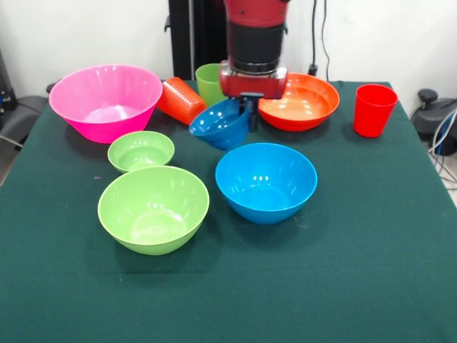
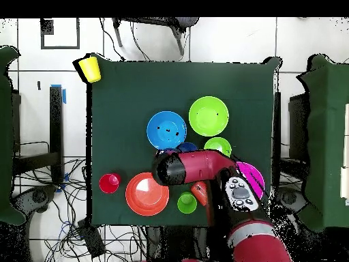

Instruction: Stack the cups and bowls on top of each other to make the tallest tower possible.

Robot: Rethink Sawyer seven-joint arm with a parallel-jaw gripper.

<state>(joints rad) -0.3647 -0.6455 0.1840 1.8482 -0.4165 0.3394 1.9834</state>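
My gripper is shut on the rim of the small dark blue bowl and holds it tilted just above the table. That bowl peeks out past the arm in the overhead view. The wide orange bowl sits just right of it. The orange cup lies on its side and the light green cup stands behind it. The red cup stands at the far right. The pink bowl, small green bowl, large green bowl and large blue bowl sit apart. No tower stands.
The yellow cup stands at a table corner far from the robot, seen only in the overhead view. The arm covers part of the pink bowl there. The green tablecloth is bare toward the camera side.
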